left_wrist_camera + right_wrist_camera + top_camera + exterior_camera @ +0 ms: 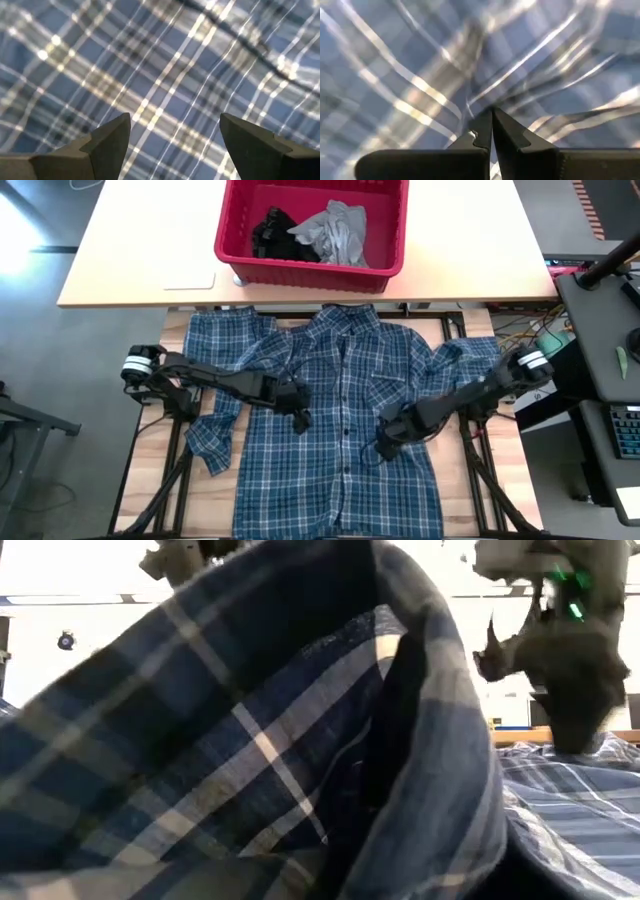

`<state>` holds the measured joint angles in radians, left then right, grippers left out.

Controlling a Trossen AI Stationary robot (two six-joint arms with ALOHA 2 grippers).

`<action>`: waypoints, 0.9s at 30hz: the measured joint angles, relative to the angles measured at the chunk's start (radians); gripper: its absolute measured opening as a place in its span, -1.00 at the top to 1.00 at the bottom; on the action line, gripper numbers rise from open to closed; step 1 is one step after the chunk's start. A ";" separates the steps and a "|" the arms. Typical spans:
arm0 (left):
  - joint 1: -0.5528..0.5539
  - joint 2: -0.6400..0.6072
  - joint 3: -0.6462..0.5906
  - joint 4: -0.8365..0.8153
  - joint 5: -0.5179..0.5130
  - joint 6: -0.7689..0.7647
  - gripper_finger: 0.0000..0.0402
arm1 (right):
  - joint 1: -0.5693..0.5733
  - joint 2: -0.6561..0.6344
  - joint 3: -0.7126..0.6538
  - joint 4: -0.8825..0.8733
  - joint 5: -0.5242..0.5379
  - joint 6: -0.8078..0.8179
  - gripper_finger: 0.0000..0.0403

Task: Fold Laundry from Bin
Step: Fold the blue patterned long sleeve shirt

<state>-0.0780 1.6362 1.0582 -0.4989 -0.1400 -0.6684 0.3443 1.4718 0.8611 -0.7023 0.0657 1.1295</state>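
Both tools are over the plaid shirt: left tool open, right tool seemingly pinching it.

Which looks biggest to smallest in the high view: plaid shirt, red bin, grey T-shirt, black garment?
1. Plaid shirt, spread across the table.
2. Red bin.
3. Grey T-shirt, bunched in the bin.
4. Black garment, beside it; both are crumpled, so their order is unsure.

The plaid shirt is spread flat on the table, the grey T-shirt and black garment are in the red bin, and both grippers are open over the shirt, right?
Not quite: only the left gripper is open; the right wrist view shows the right gripper shut.
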 joint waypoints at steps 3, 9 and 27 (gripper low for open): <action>0.000 -0.001 0.041 0.010 -0.030 0.026 -0.44 | -0.043 -0.079 0.046 -0.139 0.089 -0.015 0.95; 0.030 -0.001 0.152 0.060 -0.059 0.114 -0.44 | -0.196 -0.226 0.017 -0.244 0.163 -0.076 0.95; 0.118 -0.019 0.240 0.073 -0.107 0.237 -0.44 | -0.325 -0.274 -0.019 -0.088 0.170 -0.187 0.95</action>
<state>0.0403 1.6169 1.2980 -0.4255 -0.2466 -0.4313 0.0196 1.1981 0.8421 -0.7899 0.2354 0.9424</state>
